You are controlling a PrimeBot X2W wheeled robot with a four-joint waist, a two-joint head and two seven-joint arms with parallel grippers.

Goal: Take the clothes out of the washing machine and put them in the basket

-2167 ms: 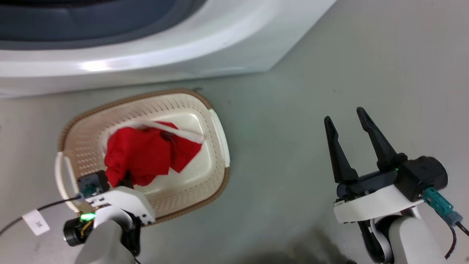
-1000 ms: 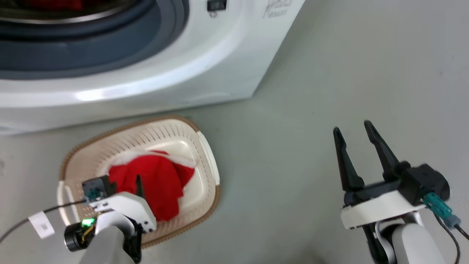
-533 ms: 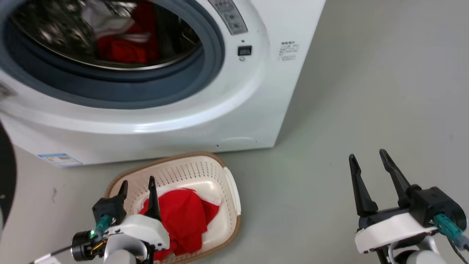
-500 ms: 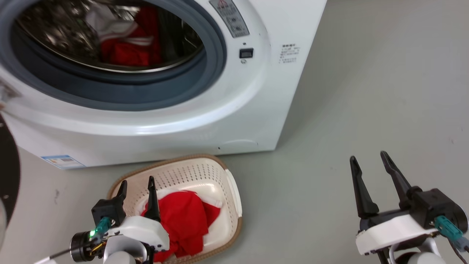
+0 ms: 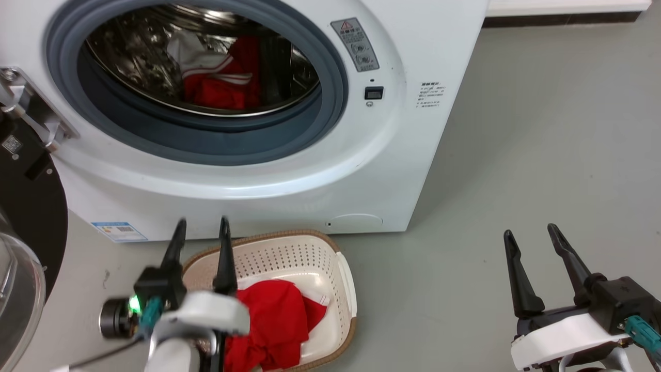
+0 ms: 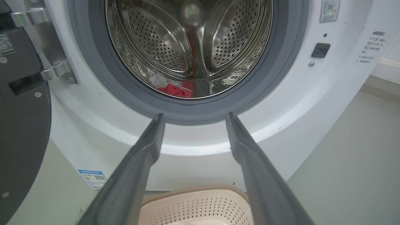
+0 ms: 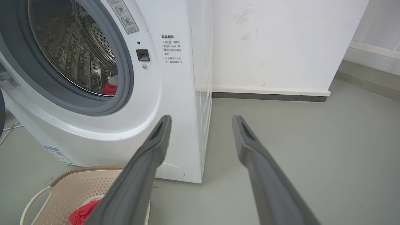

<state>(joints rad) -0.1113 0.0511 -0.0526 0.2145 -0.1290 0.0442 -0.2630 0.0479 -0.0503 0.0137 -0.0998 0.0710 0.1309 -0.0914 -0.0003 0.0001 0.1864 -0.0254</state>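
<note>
The washer (image 5: 413, 51) stands on the floor (image 5: 542, 155) with its door (image 5: 31, 206) open wide at the left. Red-and-white clothes (image 5: 217, 85) lie low in the drum (image 5: 129, 46), toward its back. Just in front of the washer's base sits the basket (image 5: 294, 253), with 1 red piece (image 5: 273, 320) heaped inside and a white edge showing at its right side. The left end effector (image 5: 202, 221) is released, its 2 fingers spread and gripping nothing. It hangs above the basket's left half, fingers pointing at the porthole, whose lower rim lies between the tips in the left wrist view. The right end effector (image 5: 531, 230) is released too and empty. It is over the floor well to the right of the basket, aimed past the washer's right corner toward the wall (image 7: 281, 47).
</note>
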